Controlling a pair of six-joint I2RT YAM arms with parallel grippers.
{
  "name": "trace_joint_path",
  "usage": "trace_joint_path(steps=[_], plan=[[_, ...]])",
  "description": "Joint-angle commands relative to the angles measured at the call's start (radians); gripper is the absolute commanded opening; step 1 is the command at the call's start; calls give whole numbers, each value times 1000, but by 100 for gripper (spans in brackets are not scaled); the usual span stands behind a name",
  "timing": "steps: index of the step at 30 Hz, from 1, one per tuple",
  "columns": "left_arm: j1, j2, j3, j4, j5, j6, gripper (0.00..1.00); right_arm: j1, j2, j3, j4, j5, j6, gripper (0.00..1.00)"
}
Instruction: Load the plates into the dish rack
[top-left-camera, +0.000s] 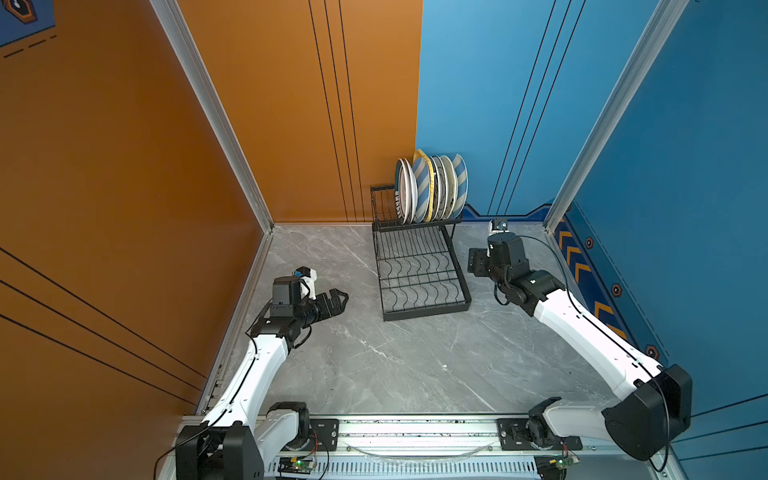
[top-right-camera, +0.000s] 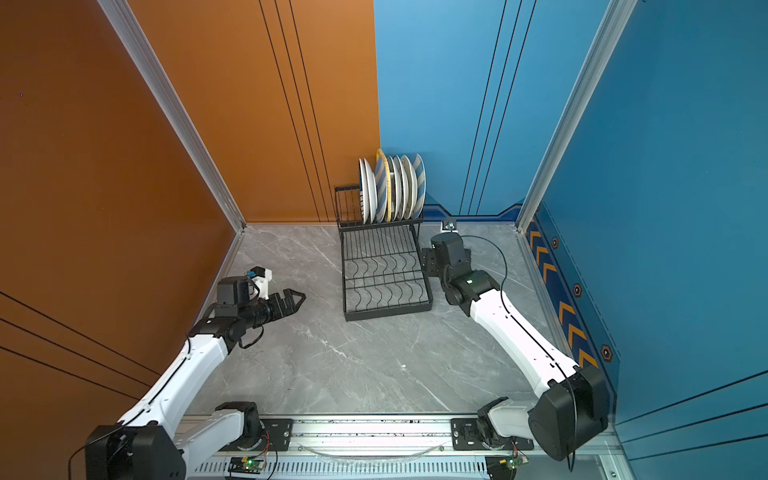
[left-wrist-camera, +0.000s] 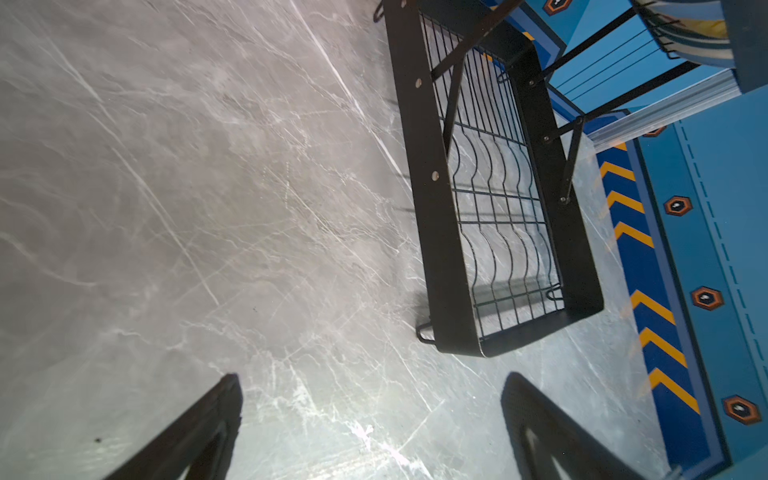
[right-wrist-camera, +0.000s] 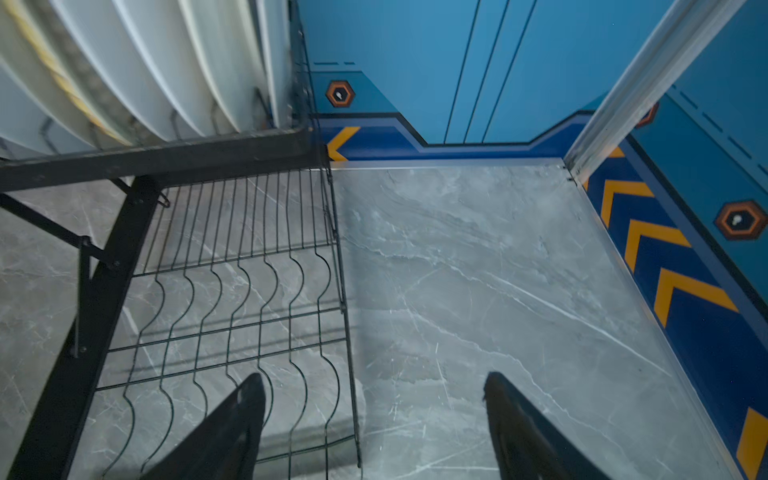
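Observation:
Several plates (top-left-camera: 432, 187) (top-right-camera: 392, 187) stand on edge in the raised tier of the black wire dish rack (top-left-camera: 419, 270) (top-right-camera: 384, 270) at the back of the table. Among them are two blue-striped ones and a yellow-rimmed one. The rack's low wavy-wire grid holds nothing. My left gripper (top-left-camera: 338, 301) (top-right-camera: 297, 300) (left-wrist-camera: 374, 375) hovers open and empty over the table, left of the rack. My right gripper (top-left-camera: 478, 262) (top-right-camera: 428, 262) (right-wrist-camera: 375, 375) is open and empty at the rack's right edge, one finger over the grid, below the plates (right-wrist-camera: 145, 62).
The grey marble table (top-left-camera: 395, 361) is walled by orange panels on the left and blue panels behind and to the right. The rack (left-wrist-camera: 428, 208) (right-wrist-camera: 95, 291) stands close to the back wall. An aluminium rail with the arm bases runs along the front edge.

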Motion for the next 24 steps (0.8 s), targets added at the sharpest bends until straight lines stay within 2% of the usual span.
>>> trace_joint_path(steps=[1, 6, 9, 13, 17, 24], plan=[[-1, -14, -4, 32, -121, 90, 98, -84, -39, -94, 121, -113, -32, 89], [2, -2, -62, 169, -217, 132, 98, -215, -56, -248, 269, -172, -68, 94], [4, 18, -100, 253, -264, 153, 98, -265, -70, -339, 354, -159, -90, 100], [4, 48, -164, 388, -337, 184, 98, -327, -90, -453, 468, -141, -105, 100], [8, 71, -200, 490, -403, 211, 98, -366, -95, -540, 558, -137, -127, 100], [7, 123, -245, 646, -476, 272, 98, -367, -38, -684, 869, -134, -176, 100]])
